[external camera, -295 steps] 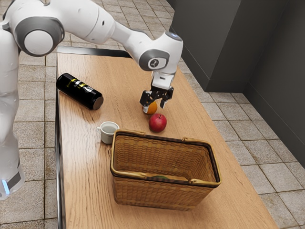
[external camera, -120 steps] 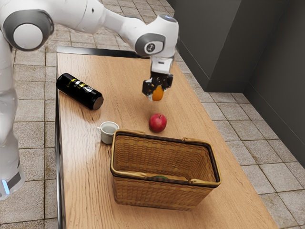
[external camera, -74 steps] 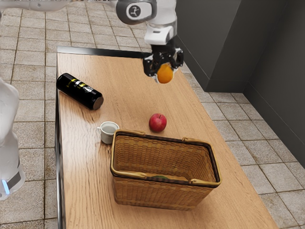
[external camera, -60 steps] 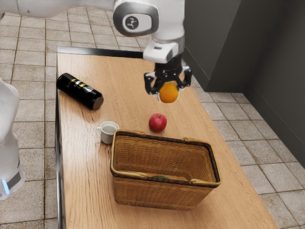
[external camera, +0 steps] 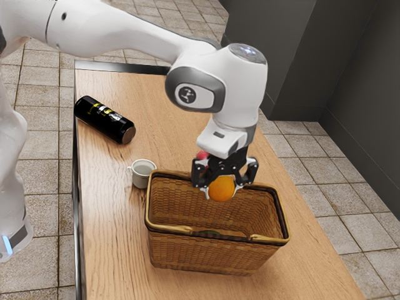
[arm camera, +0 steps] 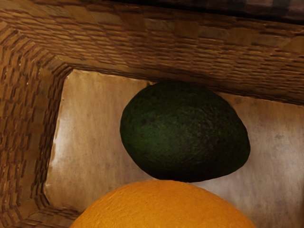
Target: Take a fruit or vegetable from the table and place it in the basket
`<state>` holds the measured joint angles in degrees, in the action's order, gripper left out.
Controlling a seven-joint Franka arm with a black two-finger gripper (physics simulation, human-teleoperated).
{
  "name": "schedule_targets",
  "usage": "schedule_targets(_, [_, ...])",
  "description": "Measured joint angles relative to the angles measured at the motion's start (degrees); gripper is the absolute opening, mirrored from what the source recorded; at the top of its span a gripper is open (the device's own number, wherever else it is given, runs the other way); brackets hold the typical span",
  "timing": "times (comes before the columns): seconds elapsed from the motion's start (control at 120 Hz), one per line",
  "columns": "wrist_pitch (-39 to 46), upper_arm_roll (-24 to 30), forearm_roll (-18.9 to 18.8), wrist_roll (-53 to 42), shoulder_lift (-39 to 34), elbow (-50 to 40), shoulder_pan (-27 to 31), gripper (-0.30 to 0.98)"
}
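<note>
The grey stone-tiled floor (external camera: 350, 200) spreads out below and around the basket's support, a long light-brown wooden table (external camera: 112, 219). A white, grey-jointed robot arm (external camera: 131, 31) comes in from the exterior view's left and reaches over the basket. The basket itself (external camera: 200, 255), brown, rectangular, woven and open-topped, stands upright on the wood. Above its opening, nearer the long side that faces the arm's bend, hangs the black two-finger gripper (external camera: 221, 187), clamped on the fruit with one finger on either side. Well apart from the basket, toward the exterior view's upper left, a black cylindrical bottle with yellow and white lettering (external camera: 105, 119) lies on its side. On the basket's pale floor, close by a long wall, rests a dark green, pebbly-skinned oval avocado (arm camera: 185, 130). The round, bright-skinned orange (external camera: 221, 189) is held over the basket's opening, clear of its floor. Just beside the basket's corner, at the exterior view's left, stands a small off-white round mug with a handle (external camera: 141, 179). Beyond the basket's far rim, partly hidden behind the gripper, is a red round apple (external camera: 202, 155).
</note>
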<state>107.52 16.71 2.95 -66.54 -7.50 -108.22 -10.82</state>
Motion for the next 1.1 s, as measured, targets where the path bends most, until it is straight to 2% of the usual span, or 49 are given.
schedule_targets(0.108, [0.41,0.23,-0.21,1.24,0.49,0.0,-0.39,0.32])
schedule_targets(0.217, [0.5,1.06,-1.67,2.08,1.16,0.06,-0.88,0.52])
schedule_targets(0.358, [-0.13,0.27,-2.66,2.95,1.2,3.21,-0.92,0.62])
schedule_targets(0.45, [-3.16,-5.28,-4.47,3.3,1.14,11.47,-1.22,0.65])
schedule_targets(0.542, [-5.48,-16.88,-5.81,2.75,1.81,14.31,-1.05,0.67])
schedule_targets(0.625, [-6.61,-25.54,-6.43,1.63,5.01,14.82,1.84,0.68])
schedule_targets(0.742, [-5.89,-29.02,-6.33,-0.53,10.17,14.49,10.34,0.68])
schedule_targets(0.8, [-5.41,-29.36,-6.08,-1.62,10.75,14.16,12.12,0.68])
schedule_targets(0.858, [-4.93,-29.46,-5.76,-2.6,10.78,13.11,9.99,0.69])
schedule_targets(1.017, [-2.95,-29.44,-5.32,-4.84,10.51,8.35,-2.17,0.69])
schedule_targets(1.1, [-2.07,-29.42,-5.2,-5.8,11.03,7.76,-4.78,0.69])
